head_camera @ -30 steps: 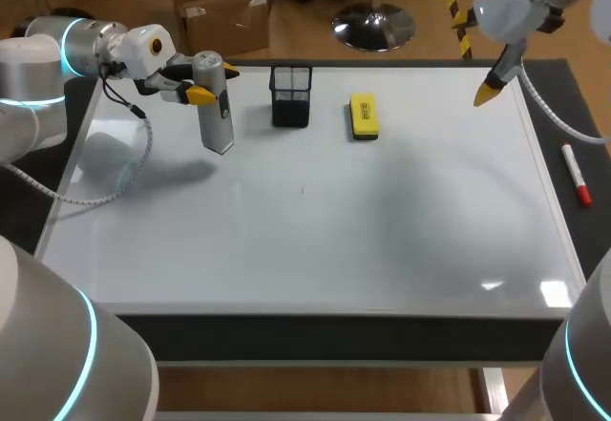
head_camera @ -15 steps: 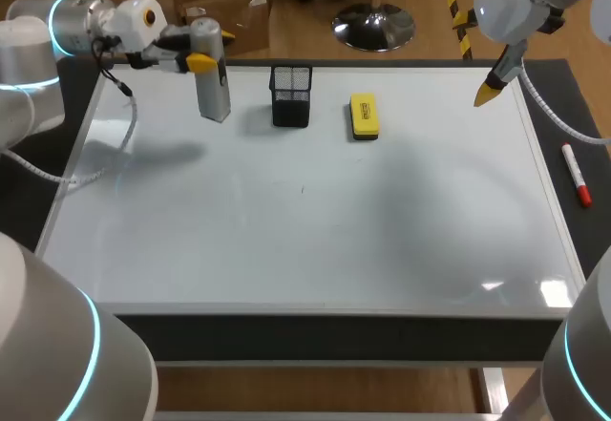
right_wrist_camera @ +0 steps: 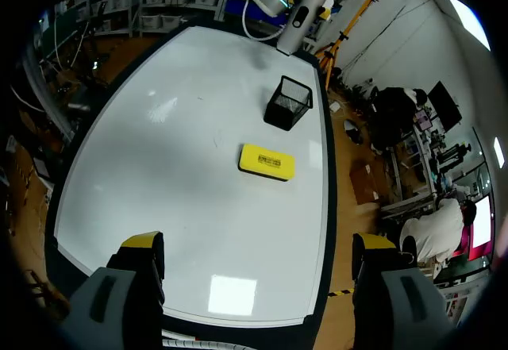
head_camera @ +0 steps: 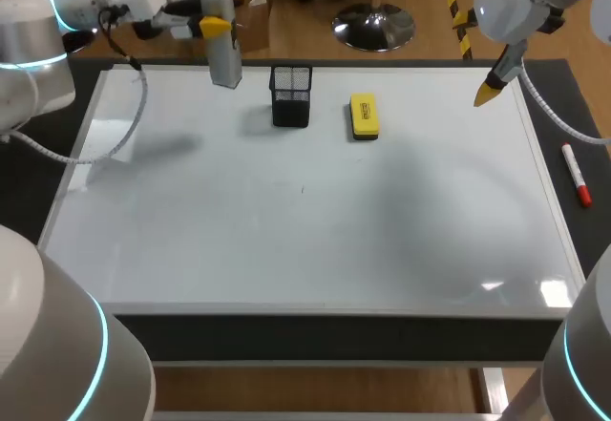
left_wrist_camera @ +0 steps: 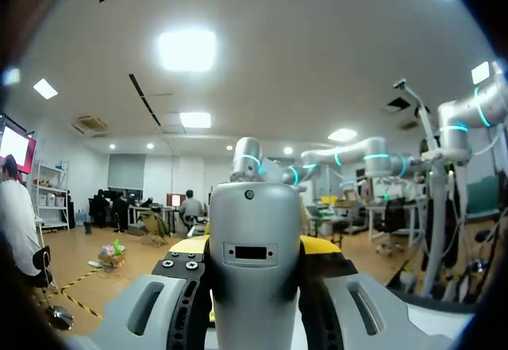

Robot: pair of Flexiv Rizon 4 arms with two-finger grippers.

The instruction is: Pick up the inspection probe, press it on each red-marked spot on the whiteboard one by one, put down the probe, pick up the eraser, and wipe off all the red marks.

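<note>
The grey cylindrical inspection probe hangs above the whiteboard's back left edge, just left of the black mesh cup. My left gripper is shut on its upper part. From the left wrist the probe stands upright between the two yellow tips of that gripper. The yellow eraser lies on the board right of the cup. My right gripper hovers over the back right corner, open and empty. I see no red marks on the board.
The black mesh cup stands at the back middle of the board. A red marker lies on the dark mat beyond the board's right edge. A tiny dark speck sits near the board's centre.
My left arm has lifted the probe and carried it back and slightly right, towards the cup. The right arm has kept still.
</note>
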